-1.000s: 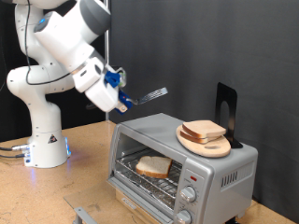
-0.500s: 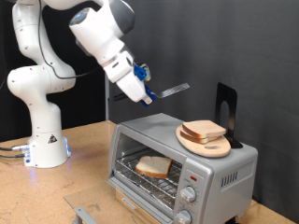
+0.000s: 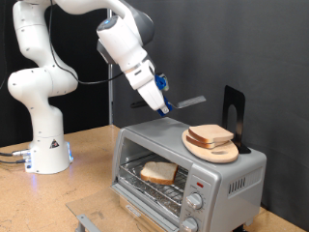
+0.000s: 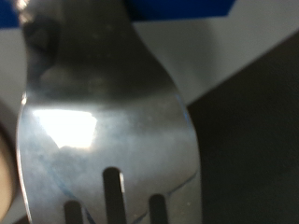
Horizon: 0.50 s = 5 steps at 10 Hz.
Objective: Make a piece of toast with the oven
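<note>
The pincer [image 3: 161, 104] is clamped on a slotted metal spatula [image 3: 187, 101], hovering above the oven [image 3: 193, 164] top, near the wooden plate [image 3: 210, 148] at its exterior-right edge. One piece of toast [image 3: 158, 173] lies on the rack inside, door down. Swinging lower, the blade could knock the plate's slices [image 3: 210, 134] off.

Oven [image 3: 188, 174] sits on the table [image 3: 87, 184], toward the exterior view's bottom right. One piece of toast [image 3: 159, 173] lies on the rack inside it. Plate [image 3: 210, 147] rests on the oven's roof, with two more slices [image 3: 210, 135] on it. Hand [image 3: 160, 104] is above the oven's left end, spatula [image 3: 185, 101] pointing right toward the plate.
</note>
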Tool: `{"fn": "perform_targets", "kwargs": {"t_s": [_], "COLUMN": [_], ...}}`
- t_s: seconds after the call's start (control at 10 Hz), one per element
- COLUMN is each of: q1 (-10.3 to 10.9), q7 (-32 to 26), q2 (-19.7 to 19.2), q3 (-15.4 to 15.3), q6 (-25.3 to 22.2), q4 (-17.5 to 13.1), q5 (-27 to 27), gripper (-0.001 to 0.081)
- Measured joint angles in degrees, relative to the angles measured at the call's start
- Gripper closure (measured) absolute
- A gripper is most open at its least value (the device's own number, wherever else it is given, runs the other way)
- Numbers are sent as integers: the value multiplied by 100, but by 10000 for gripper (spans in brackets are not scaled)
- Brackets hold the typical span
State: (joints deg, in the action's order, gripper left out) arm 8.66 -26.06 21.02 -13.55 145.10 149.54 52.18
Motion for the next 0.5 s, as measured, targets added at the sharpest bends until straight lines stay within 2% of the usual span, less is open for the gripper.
{"fn": "perform_targets", "kwargs": {"t_s": [0.5], "q1": [12], "q7": [-158], "q2": [-467], "q3": [-121], "q6": [469], "q4": [46], "q5": [243], "gripper": [441]}}
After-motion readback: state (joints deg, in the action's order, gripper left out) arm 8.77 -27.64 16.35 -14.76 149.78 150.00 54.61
